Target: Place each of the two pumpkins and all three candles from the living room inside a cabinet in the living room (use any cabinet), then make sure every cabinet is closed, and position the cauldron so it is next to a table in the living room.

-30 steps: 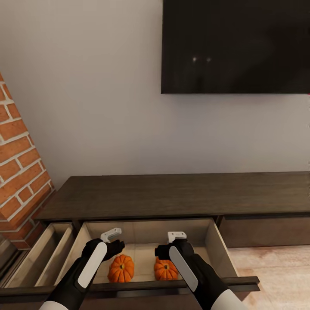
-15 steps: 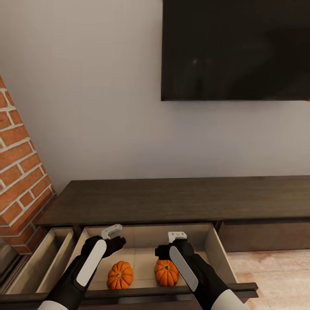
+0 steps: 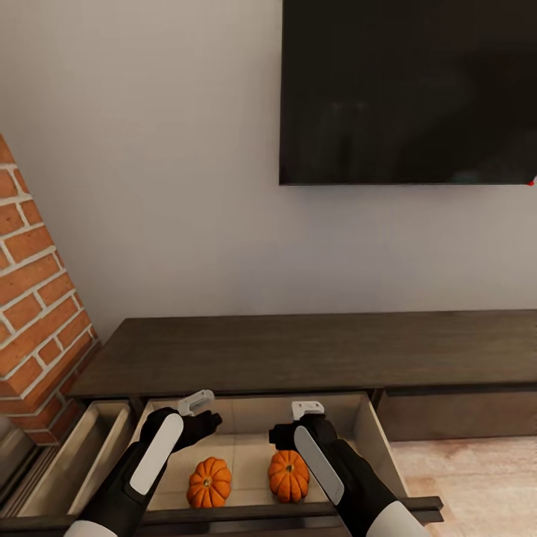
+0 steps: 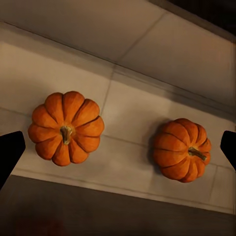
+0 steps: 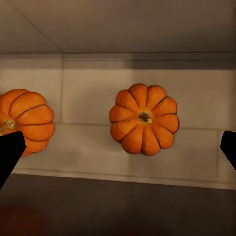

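Brick column: far left of the head view, red brick with pale mortar, beside the cabinet's left end.
Side compartment: open, pale beige inside, at the left end of the cabinet, nothing seen in it.
Cabinet: long, low, dark-brown wood unit against the pale wall; flat top bare.
Open drawer: the wide left drawer, pulled out toward the robot; pale beige inside, dark front rail nearest the camera. 2 pumpkins lie on its floor.
Left gripper: above the drawer, over its left half. Fingers spread wide, holding nothing; in the left wrist view its 2 dark fingertips sit at opposite edges of the frame.
Left pumpkin: orange, ribbed, upright with stem up, on the drawer floor below the left gripper and nearer the front rail. Also seen at and, partly cut off, at.
Right pumpkin: orange, ribbed, just beside the first but apart from it; partly covered by the right forearm in the head view. Upright at; stem appears tilted at.
Right gripper: above the drawer's right half, over the right pumpkin. Fingers spread wide, nothing between them.
Closed drawer: right of the open one, front flush with the cabinet.
Television: large dark screen on the wall, above the cabinet's right part.
Floor: pale wood, lower right.
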